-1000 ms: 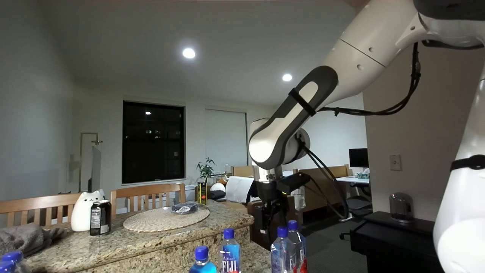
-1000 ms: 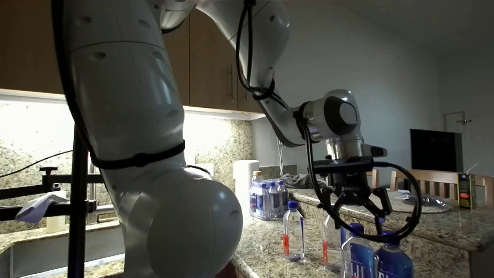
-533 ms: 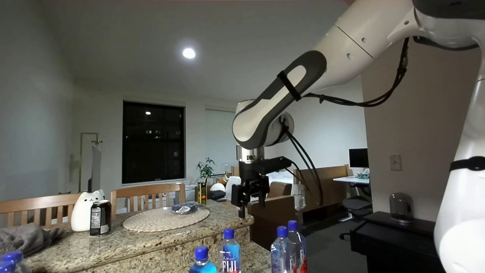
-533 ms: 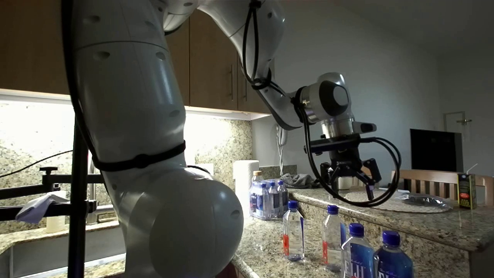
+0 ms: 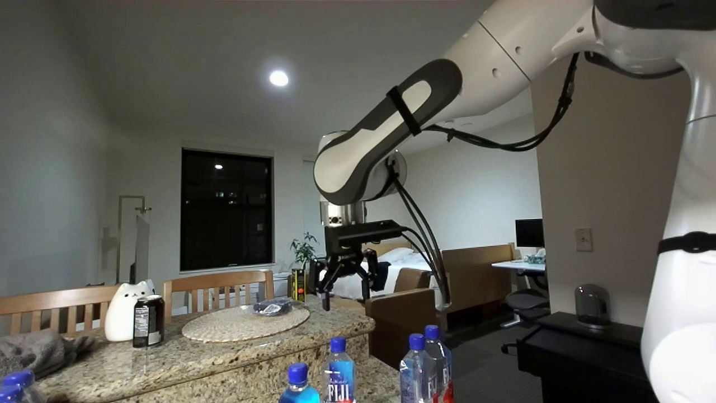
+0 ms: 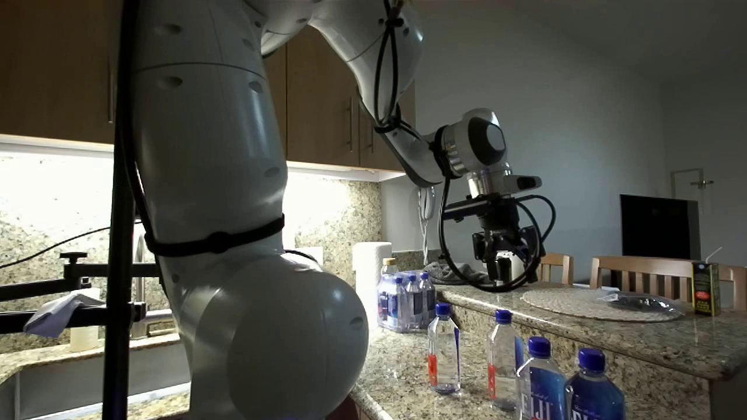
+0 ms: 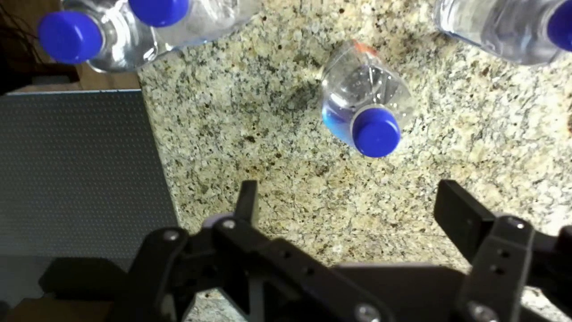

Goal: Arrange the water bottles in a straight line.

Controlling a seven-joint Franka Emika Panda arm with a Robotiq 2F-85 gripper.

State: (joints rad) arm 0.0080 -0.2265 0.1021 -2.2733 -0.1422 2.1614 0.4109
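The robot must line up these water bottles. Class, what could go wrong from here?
In the wrist view, the middle Fiji bottle appears outside the jaws of the open gripper, so a misaligned descent might tip it.
At upper left, two Fiji bottles look close together; grasping one may knock the other.
They seem near the edge of the speckled countertop, so one could fall.

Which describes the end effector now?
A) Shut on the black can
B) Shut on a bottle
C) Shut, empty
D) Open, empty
D: in the wrist view the end effector has its fingers wide apart, with only counter showing between them.
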